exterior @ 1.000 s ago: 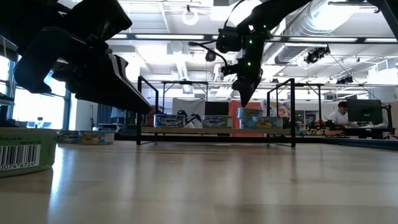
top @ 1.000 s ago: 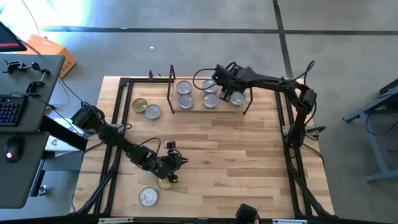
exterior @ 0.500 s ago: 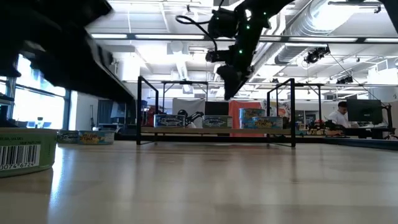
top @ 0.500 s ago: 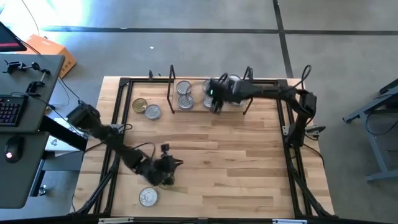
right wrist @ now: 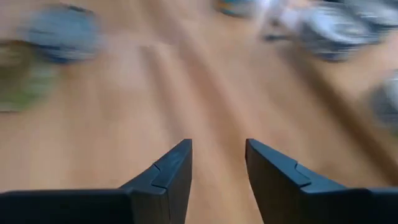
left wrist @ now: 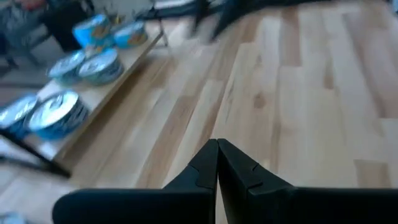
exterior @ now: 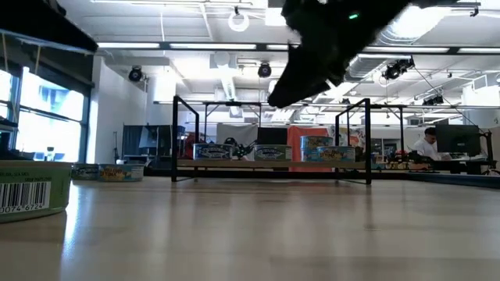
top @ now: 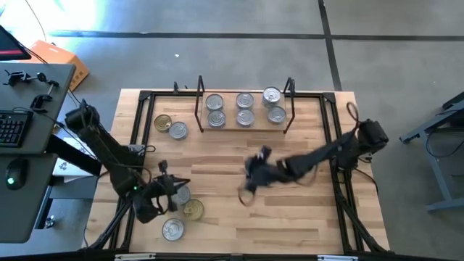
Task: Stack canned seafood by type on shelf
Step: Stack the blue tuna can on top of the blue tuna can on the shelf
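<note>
The shelf stands at the table's far side, with several silver-lidded tins on its board. A gold tin and a silver one lie left of it. Near the front left corner rest a silver tin, a gold tin and another silver tin. My left gripper is shut and empty, just left of those tins. My right gripper hangs open and empty over the table's middle.
The bare wooden tabletop stretches between the shelf and the near edge. A black frame runs along the table's sides. In the low view a tin with a barcode sits close at the left. A desk with a keyboard stands left of the table.
My right gripper has swung away from the shelf toward the near left, staying at about the same height over the table's middle and blurring with speed. My left gripper has drawn back from over the gold tin toward the left edge and risen; the tin stays on the table.
</note>
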Controlling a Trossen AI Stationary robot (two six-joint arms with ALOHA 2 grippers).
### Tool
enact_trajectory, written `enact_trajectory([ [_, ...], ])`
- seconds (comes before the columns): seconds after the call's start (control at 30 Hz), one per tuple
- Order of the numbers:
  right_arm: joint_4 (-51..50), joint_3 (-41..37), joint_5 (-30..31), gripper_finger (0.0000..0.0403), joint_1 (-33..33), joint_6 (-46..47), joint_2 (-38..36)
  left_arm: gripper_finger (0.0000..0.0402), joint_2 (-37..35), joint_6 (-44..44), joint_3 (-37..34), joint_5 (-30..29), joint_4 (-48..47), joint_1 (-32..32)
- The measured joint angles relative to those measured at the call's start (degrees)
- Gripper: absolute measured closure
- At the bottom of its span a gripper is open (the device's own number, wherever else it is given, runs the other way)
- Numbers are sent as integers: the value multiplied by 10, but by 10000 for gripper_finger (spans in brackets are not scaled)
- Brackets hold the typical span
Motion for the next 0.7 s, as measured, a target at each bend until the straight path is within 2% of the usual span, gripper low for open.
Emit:
enact_trajectory([
  [0.07,105,-39,3,263,40,4,9,401,-4,-31,0,32,-42,2],
  [0.2,315,-113,20,263,99,-1,40,401,-5,-132,0,172,-110,10],
  [0.3,441,-150,91,263,123,-12,69,401,2,-205,-10,249,-132,16],
  [0.37,497,-164,170,263,133,-4,93,401,9,-242,-28,258,-119,16],
  [0.43,511,-168,216,263,137,11,109,401,22,-259,-54,257,-70,21],
  [0.53,517,-168,217,263,134,27,121,401,52,-242,-92,255,27,41],
  [0.6,518,-168,206,263,131,38,126,401,73,-209,-101,234,86,61],
  [0.7,519,-168,193,263,124,41,129,401,102,-89,-98,197,159,109],
])
